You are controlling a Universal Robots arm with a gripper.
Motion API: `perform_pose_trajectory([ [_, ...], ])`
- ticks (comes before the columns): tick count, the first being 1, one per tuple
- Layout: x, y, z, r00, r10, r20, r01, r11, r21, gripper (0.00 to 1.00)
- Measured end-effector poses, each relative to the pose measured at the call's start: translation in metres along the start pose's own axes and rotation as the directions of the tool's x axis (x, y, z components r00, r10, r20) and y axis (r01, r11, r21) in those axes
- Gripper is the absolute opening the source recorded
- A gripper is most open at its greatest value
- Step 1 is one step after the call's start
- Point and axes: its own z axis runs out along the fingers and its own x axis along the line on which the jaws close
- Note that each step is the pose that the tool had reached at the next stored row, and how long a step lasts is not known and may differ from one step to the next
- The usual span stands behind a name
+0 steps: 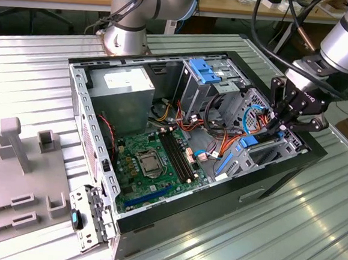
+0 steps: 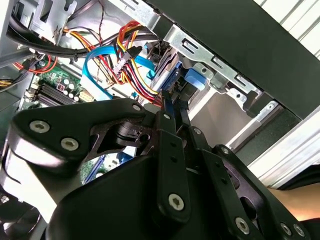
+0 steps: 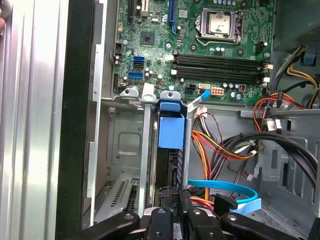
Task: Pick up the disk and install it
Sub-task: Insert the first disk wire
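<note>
Scene: An open computer case [image 1: 259,191] lies on its side on a ribbed metal table [image 1: 35,59], interior facing up.

Gripper: The arm's black gripper [image 1: 275,132] reaches down into the case at the end toward the exterior view's right. It sits over the metal drive cage [image 3: 125,145] against the case's front wall.

Claw: In the second wrist view the fingers [image 2: 169,135] are drawn close together, pinching the near edge of the disk between them.

Disk: The disk [image 3: 170,135] stands on edge in a slot of the case's drive cage. A blue rail runs along its visible side, with a blue tab at the far end. Its dark body runs back to the fingertips. How deep it sits in the slot cannot be told.

Cables: A bundle of red, orange and yellow wires [image 3: 215,145] and a flat blue cable [image 3: 225,187] lie just beside the cage, inside the case.

Motherboard: The green motherboard [image 1: 153,158] covers the case floor beyond the cage, its processor socket [image 3: 219,22] showing bare metal.

Power supply: A grey box with a white sticker [image 1: 126,87] fills the case's far corner, well apart from the gripper.

Bracket: A bare blue bracket [image 1: 204,71] tops the case's upper bay, between the grey box and the gripper.

Outside the case: A grey fixture plate [image 1: 14,165] with upright blocks rests on the table toward the exterior view's left.
</note>
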Motion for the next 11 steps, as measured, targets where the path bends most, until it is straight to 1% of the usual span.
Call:
perform_pose_trajectory([
  [3,-0.0005,0.0000,0.0020,1.0000,0.003,0.0001,-0.003,1.0000,0.0003,0.18],
  [6,-0.0019,-0.0001,0.0026,0.9999,0.010,0.0001,-0.010,0.9999,0.0005,0.18],
  [11,-0.0019,-0.0001,0.0028,0.9999,0.012,-0.0001,-0.012,0.9999,0.0006,0.18],
])
